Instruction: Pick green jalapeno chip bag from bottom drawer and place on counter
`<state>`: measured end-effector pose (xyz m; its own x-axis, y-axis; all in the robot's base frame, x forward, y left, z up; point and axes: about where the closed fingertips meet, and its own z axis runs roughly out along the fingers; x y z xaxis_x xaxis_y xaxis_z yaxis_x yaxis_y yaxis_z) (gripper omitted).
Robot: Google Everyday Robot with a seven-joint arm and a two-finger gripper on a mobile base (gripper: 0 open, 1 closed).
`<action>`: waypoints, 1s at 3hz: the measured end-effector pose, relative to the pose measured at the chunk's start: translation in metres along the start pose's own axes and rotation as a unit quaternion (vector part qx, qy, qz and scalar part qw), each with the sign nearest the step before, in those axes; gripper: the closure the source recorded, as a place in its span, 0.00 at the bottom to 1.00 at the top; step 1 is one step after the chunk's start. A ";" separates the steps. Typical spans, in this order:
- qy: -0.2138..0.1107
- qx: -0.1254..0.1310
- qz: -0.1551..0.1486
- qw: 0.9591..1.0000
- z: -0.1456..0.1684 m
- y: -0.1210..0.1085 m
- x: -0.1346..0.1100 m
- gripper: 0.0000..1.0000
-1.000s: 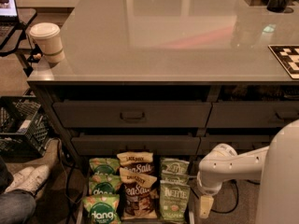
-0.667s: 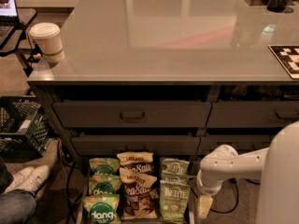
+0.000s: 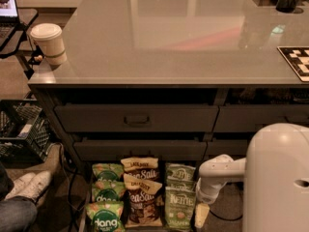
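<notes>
Poises gripper (image 3: 202,215) just beside pale sage-green crinkly chip bag (image 3: 179,207) in dark charcoal drawer tray (image 3: 164,187), likely for grasping; cannot tell its spread.

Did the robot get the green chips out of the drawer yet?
Not yet. Done: the bottom drawer is open. In hand: the end effector hangs low at the drawer's right side, just right of the green jalapeno chip bag, which lies in the drawer. Left: grabbing that bag, lifting it out, and setting it on the counter.
</notes>
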<state>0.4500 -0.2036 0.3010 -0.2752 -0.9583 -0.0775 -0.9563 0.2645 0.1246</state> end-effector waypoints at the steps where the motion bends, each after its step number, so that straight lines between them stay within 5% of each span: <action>1: -0.002 -0.004 0.003 1.000 0.007 -0.001 -0.001 0.00; 3: -0.017 -0.007 -0.006 1.000 0.031 -0.004 -0.023 0.00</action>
<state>0.4571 -0.1793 0.2718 -0.2666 -0.9571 -0.1137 -0.9584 0.2507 0.1367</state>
